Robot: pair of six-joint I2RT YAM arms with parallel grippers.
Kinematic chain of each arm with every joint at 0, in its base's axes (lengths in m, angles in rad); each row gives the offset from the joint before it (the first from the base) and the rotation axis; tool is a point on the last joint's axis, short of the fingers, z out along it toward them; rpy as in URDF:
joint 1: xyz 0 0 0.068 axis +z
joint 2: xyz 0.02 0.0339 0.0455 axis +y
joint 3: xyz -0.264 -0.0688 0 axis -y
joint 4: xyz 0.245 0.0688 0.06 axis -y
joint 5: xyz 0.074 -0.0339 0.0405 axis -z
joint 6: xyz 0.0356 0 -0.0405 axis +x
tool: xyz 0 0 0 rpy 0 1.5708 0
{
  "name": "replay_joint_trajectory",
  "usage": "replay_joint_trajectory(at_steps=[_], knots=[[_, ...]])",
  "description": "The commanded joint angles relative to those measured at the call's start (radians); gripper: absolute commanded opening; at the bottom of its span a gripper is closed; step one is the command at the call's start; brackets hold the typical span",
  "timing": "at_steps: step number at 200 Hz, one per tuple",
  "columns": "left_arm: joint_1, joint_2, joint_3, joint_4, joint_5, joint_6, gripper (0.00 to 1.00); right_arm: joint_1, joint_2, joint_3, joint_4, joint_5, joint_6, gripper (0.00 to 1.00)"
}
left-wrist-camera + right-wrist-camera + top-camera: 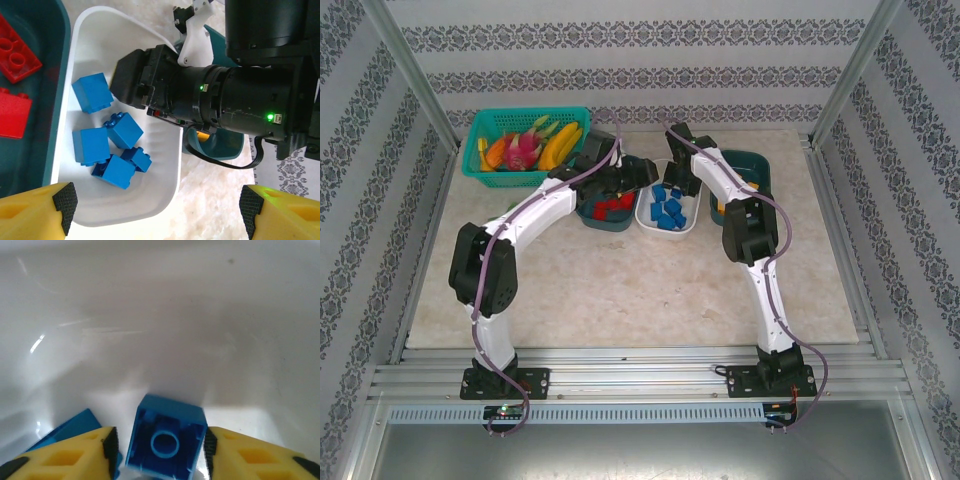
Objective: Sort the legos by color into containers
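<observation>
Looking down from the top camera, one pale desk point(620, 290) carries three trays in a row. The left teal tray point(603, 226) holds red legos point(615, 207). The white tray point(672, 231) holds blue legos point(668, 210). The right teal tray point(755, 160) shows a bit of an orange lego point(719, 207). The arms cover too much here for an exact brick count. One mesh basket point(525, 112) of toy fruit point(560, 145) stands at the far left corner, apart from the trays. The left arm point(535, 215) bends over the left teal tray, and the right arm point(745, 215) reaches down into the white one.

From the left wrist, the left hand point(160, 212) hangs above the near end of the white tray. Its two yellow fingers point(35, 212) are spread wide with nothing between them. Five blue legos lie in that tray, four clustered and one a little apart. Two red legos show in the teal tray beside it. The right arm's dark wrist crosses over the tray's far side.

From the right wrist, the right hand point(160, 450) is low inside the white tray. Its two fingers are parted on either side of one upturned blue brick point(167, 435), hollow side showing. A thin gap shows at one pad, so the brick is not pinched. A second blue brick point(75, 427) lies just beside it.
</observation>
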Motion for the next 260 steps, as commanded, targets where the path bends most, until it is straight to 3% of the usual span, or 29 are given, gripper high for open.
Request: replay_joint_trajectory(at_steps=[1,34,57,93,98,103,126,127,130,133,187,210,230,249,260], knots=[[0.014,-0.008,0.040,-0.032,0.019,0.025,0.87,-0.003,-0.053,0.022,-0.028,-0.011,-0.003,0.60],[0.021,-0.068,0.016,-0.093,0.019,0.020,0.87,0.010,-0.203,-0.045,-0.018,0.007,0.005,0.65],[0.023,-0.152,-0.027,-0.157,0.000,0.032,0.88,0.036,-0.375,-0.190,0.031,0.052,-0.004,0.68],[0.025,-0.351,-0.185,-0.266,-0.046,0.070,0.89,0.113,-0.760,-0.614,0.192,0.133,-0.057,0.74],[0.025,-0.387,-0.220,-0.267,-0.048,0.074,0.91,0.127,-0.817,-0.681,0.212,0.148,-0.058,0.76],[0.025,-0.424,-0.254,-0.271,-0.050,0.075,1.00,0.140,-0.870,-0.746,0.225,0.156,-0.054,0.76],[0.028,-0.584,-0.395,-0.306,-0.079,0.085,1.00,0.217,-1.122,-1.030,0.273,0.224,-0.051,0.79],[0.027,-0.591,-0.401,-0.308,-0.081,0.085,1.00,0.220,-1.131,-1.040,0.274,0.229,-0.051,0.80],[0.028,-0.609,-0.419,-0.315,-0.088,0.088,1.00,0.232,-1.165,-1.072,0.276,0.237,-0.052,0.95],[0.029,-0.631,-0.435,-0.321,-0.093,0.089,1.00,0.245,-1.197,-1.103,0.278,0.244,-0.052,0.97],[0.029,-0.920,-0.618,-0.476,-0.284,0.084,1.00,0.294,-1.606,-1.493,0.157,0.219,0.113,0.98],[0.029,-0.931,-0.616,-0.563,-0.461,0.130,1.00,0.290,-1.685,-1.537,0.185,0.362,0.122,0.98],[0.031,-0.887,-0.608,-0.598,-0.737,0.121,1.00,0.227,-1.606,-1.521,0.218,0.551,0.110,0.98],[0.060,-0.894,-0.711,-0.372,-0.770,0.316,1.00,0.129,-1.527,-1.561,0.399,0.570,-0.106,0.98],[0.069,-0.903,-0.800,-0.221,-0.856,0.382,1.00,0.085,-1.491,-1.599,0.509,0.600,-0.215,0.98]])
